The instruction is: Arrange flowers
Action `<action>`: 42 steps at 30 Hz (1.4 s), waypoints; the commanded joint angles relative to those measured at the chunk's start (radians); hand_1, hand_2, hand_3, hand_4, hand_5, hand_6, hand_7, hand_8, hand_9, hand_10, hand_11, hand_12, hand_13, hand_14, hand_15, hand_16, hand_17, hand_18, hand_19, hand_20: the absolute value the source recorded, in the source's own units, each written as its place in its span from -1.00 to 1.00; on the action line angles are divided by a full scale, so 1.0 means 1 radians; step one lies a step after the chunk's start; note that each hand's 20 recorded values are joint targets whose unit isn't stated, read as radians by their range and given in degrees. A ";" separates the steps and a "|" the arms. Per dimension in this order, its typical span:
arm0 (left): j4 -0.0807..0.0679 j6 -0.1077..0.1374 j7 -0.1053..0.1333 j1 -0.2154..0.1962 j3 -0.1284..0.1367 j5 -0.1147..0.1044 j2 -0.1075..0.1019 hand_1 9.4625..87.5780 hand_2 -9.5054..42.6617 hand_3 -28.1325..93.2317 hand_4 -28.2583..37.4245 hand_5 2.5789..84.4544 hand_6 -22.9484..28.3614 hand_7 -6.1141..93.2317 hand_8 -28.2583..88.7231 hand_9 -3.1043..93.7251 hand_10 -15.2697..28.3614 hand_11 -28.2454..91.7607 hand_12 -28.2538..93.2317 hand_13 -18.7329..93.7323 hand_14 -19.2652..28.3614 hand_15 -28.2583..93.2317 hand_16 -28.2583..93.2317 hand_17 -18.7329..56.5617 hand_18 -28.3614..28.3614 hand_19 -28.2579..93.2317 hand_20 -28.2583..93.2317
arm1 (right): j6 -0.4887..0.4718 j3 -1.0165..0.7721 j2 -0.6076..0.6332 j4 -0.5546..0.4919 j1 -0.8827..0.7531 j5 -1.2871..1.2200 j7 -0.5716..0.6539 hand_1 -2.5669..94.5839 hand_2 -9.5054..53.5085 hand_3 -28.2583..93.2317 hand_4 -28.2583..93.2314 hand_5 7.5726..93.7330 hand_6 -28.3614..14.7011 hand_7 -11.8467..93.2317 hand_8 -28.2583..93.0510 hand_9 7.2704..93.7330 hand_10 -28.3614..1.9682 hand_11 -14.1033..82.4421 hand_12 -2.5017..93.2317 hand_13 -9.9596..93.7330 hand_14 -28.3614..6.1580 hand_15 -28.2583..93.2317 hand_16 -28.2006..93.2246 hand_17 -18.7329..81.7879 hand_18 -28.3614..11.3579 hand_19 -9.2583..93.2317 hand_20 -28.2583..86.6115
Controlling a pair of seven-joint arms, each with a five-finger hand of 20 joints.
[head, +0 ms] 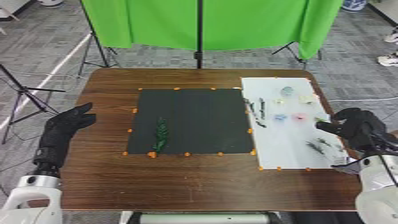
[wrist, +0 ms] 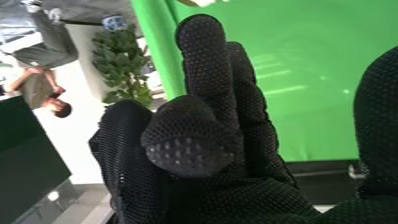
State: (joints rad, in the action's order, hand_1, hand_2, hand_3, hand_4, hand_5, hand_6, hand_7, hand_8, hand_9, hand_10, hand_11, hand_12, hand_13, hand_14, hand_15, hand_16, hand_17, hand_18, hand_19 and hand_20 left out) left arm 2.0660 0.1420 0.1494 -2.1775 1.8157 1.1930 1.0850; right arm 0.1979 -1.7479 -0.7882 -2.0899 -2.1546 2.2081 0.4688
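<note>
Laying plants on the black mat (head: 200, 112) seems to be the job now, and it looks like an early part. One leafy stem (head: 162, 134) is on it, between seven and eight o'clock from the mat's middle. Next, I think, the right hand (head: 360, 129) must pick one small plant from the white sheet (head: 274, 139) and bring it over gently. It is at three o'clock on the table, by the sheet's right edge. Its fingers (wrist: 206, 55) are mostly long and loose, one bends a bit, and I see nothing in them. The left hand (head: 62, 125) is near nine o'clock, spread open with nothing in it. The leafy stem is long, thin and dark green, with bushy leaves. From the sheet's middle, a pale puffy bloom (head: 287, 91) is at twelve o'clock, dark twigs (head: 261, 111) are near ten, and wispy sprigs (head: 315, 147) are near five. The blue bloom (head: 280, 117) and pink bloom (head: 299, 116) look soft and round. The table (head: 169, 185) is smooth brown wood, and the gloves are bumpy black cloth. Thin petals could squash easily.
</note>
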 commanded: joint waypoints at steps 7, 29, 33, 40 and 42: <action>0.000 -0.012 -0.014 -0.011 -0.003 0.008 0.009 -0.60 -0.05 0.52 -1.00 0.06 0.16 -0.71 -0.61 0.04 0.44 -0.23 -0.35 0.01 0.62 -0.20 -0.57 -0.26 0.44 -0.33 -0.27 | -0.087 0.056 -0.019 0.096 -0.021 0.067 0.047 -0.47 -1.00 0.48 -0.85 0.21 0.09 -0.44 -0.64 0.61 -0.12 -0.06 -0.39 0.88 0.37 0.60 -0.13 0.67 -0.38 1.00 0.59; 0.007 -0.015 -0.028 -0.023 0.000 0.014 0.018 -0.58 -0.08 0.53 -1.00 0.06 0.16 -0.71 -0.61 0.04 0.43 -0.23 -0.34 0.01 0.62 -0.20 -0.57 -0.27 0.44 -0.33 -0.27 | 0.033 0.232 0.011 0.161 0.032 0.054 0.073 0.12 -1.00 0.30 -0.89 0.38 0.16 0.00 -0.29 0.71 0.08 0.31 -0.28 0.96 0.50 0.55 -0.10 0.73 -0.25 1.00 0.51; 0.009 -0.014 -0.027 -0.026 0.001 0.015 0.023 -0.57 -0.09 0.53 -0.99 0.06 0.16 -0.71 -0.61 0.04 0.43 -0.23 -0.34 0.01 0.62 -0.20 -0.57 -0.26 0.44 -0.33 -0.27 | 0.047 0.234 0.013 0.165 0.040 -0.010 0.085 0.85 -1.00 -0.97 0.03 0.47 0.21 0.09 -0.24 0.82 0.16 0.33 -0.30 1.00 0.52 0.57 -0.12 0.80 -0.21 1.00 0.46; 0.015 -0.010 -0.026 -0.037 0.009 0.007 0.026 -0.57 -0.10 0.52 -0.98 0.06 0.16 -0.71 -0.61 0.04 0.44 -0.23 -0.35 0.01 0.62 -0.20 -0.57 -0.27 0.44 -0.33 -0.27 | 0.060 0.153 0.032 0.104 0.058 -0.131 0.124 0.93 -1.00 -0.99 0.11 0.53 0.18 0.10 -0.25 0.88 0.15 0.31 -0.31 1.00 0.55 0.60 -0.16 0.86 -0.15 1.00 0.41; 0.018 -0.008 -0.027 -0.040 0.011 0.004 0.025 -0.57 -0.10 0.52 -0.98 0.06 0.16 -0.71 -0.61 0.03 0.43 -0.23 -0.34 0.01 0.62 -0.20 -0.57 -0.27 0.44 -0.33 -0.27 | 0.064 0.115 0.051 0.072 0.069 -0.148 0.127 0.94 -1.00 -1.00 0.11 0.53 0.18 0.09 -0.25 0.89 0.14 0.31 -0.31 1.00 0.56 0.60 -0.16 0.86 -0.14 1.00 0.41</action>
State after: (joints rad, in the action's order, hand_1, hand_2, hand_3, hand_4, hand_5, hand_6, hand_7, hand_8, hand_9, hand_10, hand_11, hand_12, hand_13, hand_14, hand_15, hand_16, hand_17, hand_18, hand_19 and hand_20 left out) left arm 2.0752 0.1373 0.1337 -2.1944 1.8190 1.2000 1.0994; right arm 0.2688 -1.5500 -0.7680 -1.9651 -2.0816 2.1223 0.5522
